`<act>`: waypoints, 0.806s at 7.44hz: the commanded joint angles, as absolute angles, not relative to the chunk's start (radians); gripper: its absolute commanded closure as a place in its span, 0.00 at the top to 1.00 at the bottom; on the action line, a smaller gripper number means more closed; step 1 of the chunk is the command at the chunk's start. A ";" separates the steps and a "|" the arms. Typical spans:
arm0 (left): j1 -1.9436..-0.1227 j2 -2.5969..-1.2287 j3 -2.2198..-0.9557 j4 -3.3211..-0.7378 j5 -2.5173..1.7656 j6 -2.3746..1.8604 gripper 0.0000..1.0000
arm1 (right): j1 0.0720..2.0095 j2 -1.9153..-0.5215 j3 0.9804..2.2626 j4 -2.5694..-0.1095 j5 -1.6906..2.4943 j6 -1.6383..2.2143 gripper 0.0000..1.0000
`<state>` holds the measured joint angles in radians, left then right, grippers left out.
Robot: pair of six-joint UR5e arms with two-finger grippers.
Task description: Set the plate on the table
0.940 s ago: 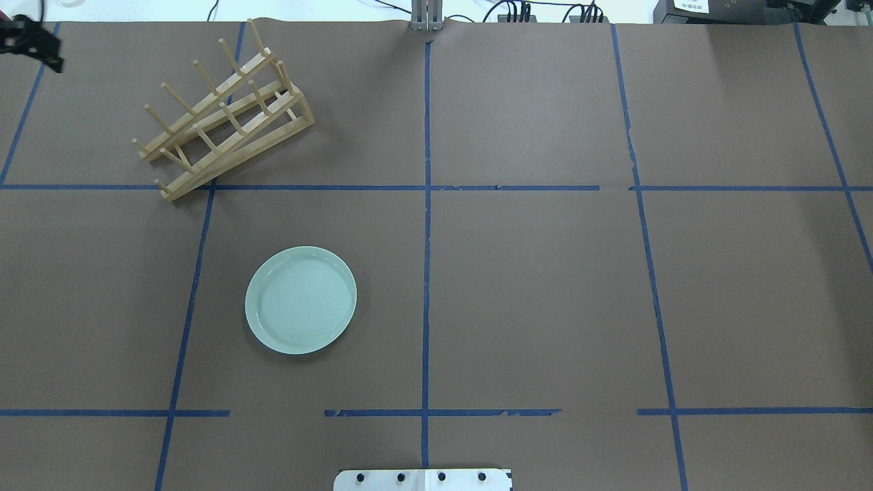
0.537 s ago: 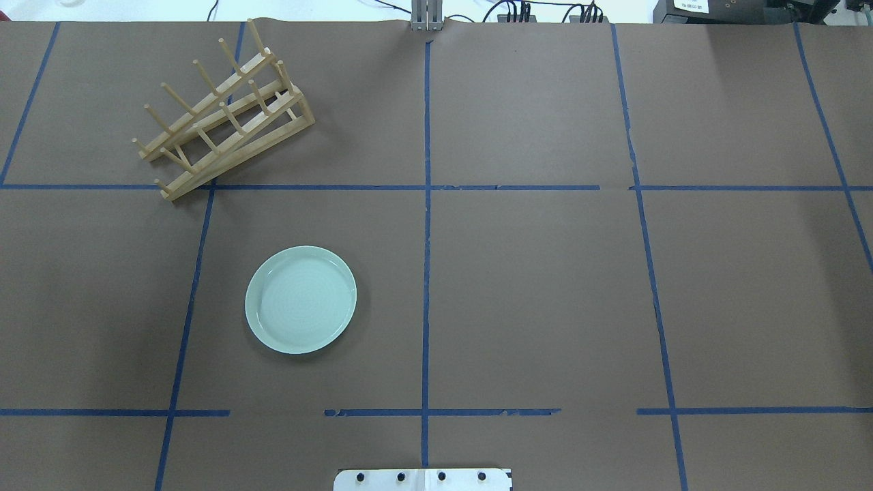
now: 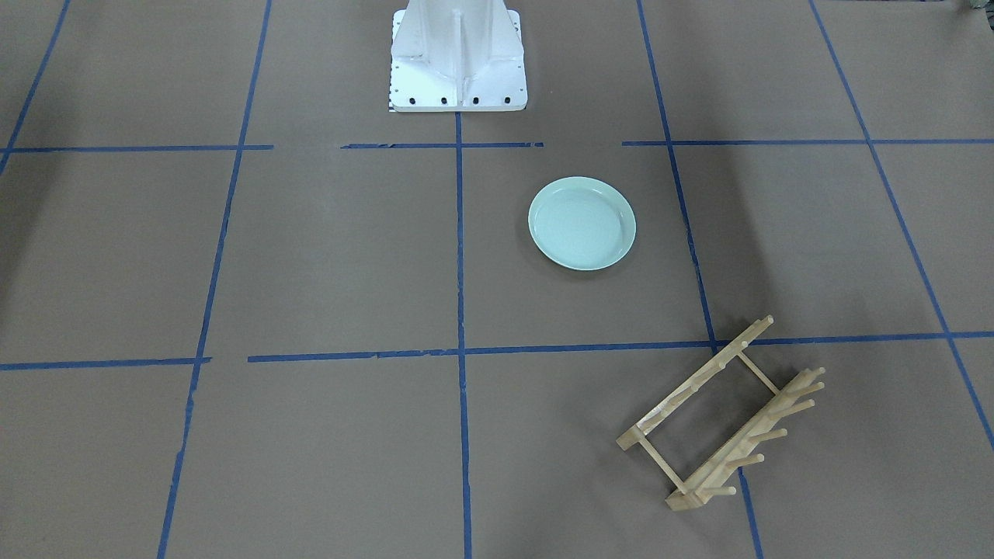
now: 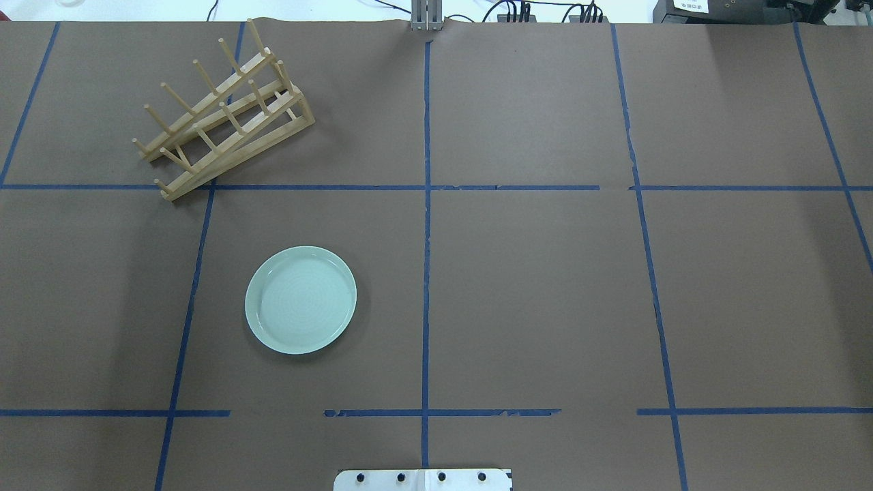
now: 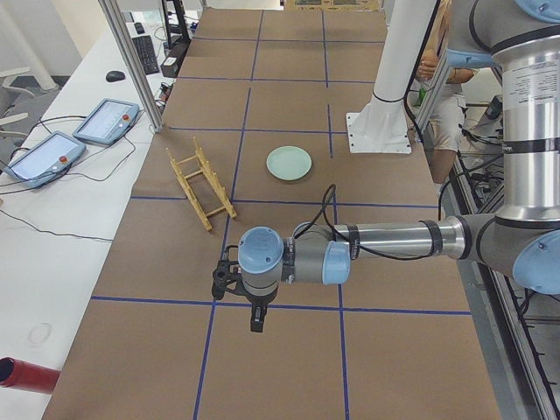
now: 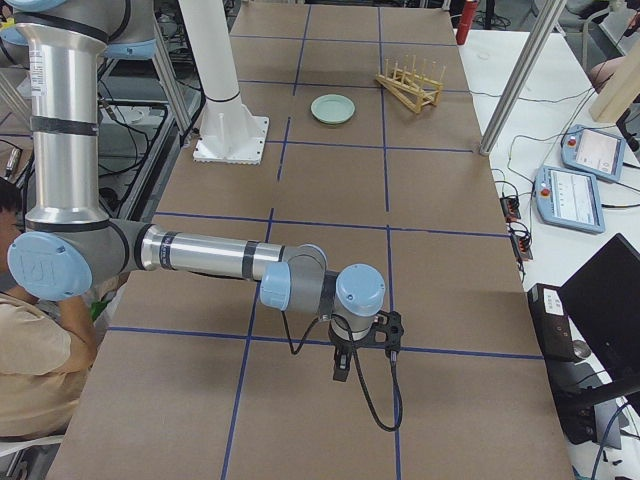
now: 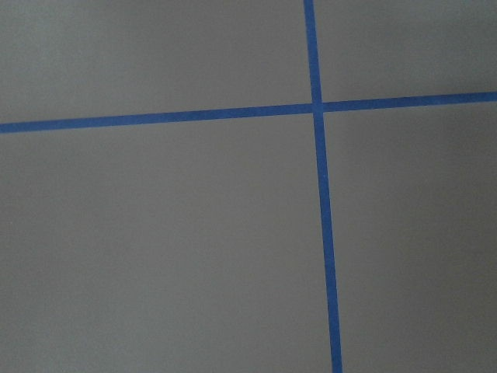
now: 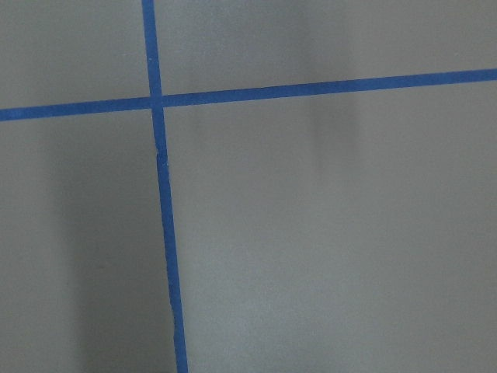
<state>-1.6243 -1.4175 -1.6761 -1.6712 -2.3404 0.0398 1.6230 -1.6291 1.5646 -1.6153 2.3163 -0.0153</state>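
**Plate flat on tabletop; both arms well apart from it**

Front-facing view: The brown tabletop (image 3: 311, 256) carries a grid of blue tape (image 3: 460, 272). The white base (image 3: 457, 58) is at the top. A wooden peg rack (image 3: 722, 415) sits askew at lower right, its upper corner across a tape crossing. The plate (image 3: 582, 223) lies between base and rack, inside one grid cell, clear of the tape and of the rack. Nothing covers or touches it.

Overhead view: The plate is left of the centre line, right way up. It is round and pale mint green, with a raised glossy rim and faint rings in its well. The rack stands farther back on the left, pegs up and holding nothing.

Left side view: The left gripper (image 5: 255, 317) hangs over a tape line, far from plate and rack. It is wide open. Two pendants (image 5: 105, 121) lie on the side bench.

Right side view: The right gripper (image 6: 342, 364) hangs likewise at the opposite end, also wide open.

Wrist views: Each shows only bare tabletop and a tape crossing.
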 commanded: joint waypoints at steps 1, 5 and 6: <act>-1.626 -1.417 -1.751 -1.602 -2.253 0.012 1.00 | 1.623 -1.629 1.565 -1.615 2.316 -0.015 1.00; -1.625 -1.548 -1.726 -1.477 -2.322 0.012 1.00 | 1.623 -1.629 1.565 -1.615 2.316 -0.015 1.00; -1.624 -1.557 -1.744 -1.476 -2.341 0.012 1.00 | 1.623 -1.629 1.565 -1.615 2.316 -0.015 1.00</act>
